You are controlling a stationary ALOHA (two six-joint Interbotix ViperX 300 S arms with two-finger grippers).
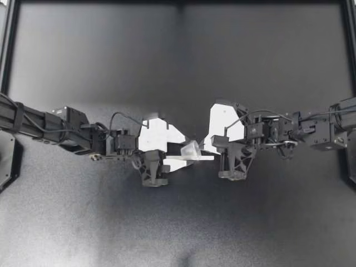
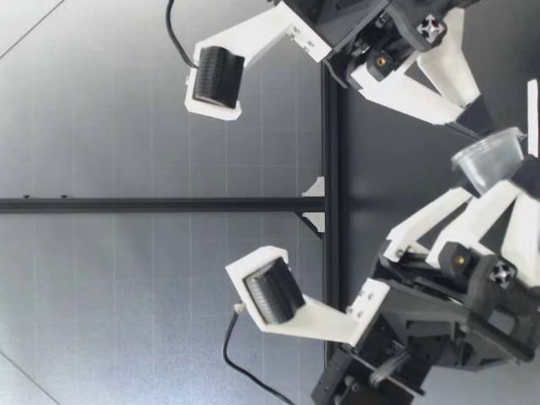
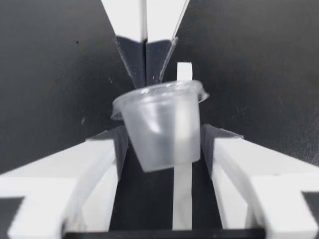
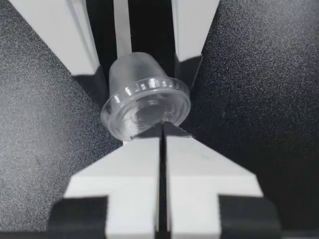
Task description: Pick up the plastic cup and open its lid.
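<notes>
Dark matte tbl w/ black frame rail along edges (speckled surface).

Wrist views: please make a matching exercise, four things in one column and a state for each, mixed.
1 cup
2 lid
3 left gripper
4 right gripper

A sits on the cup
B held by its body
C fingers together, tips at the lid's rim
D fingers apart, clamping the cup

Pairs: 1-B, 2-A, 3-D, 4-C
</notes>
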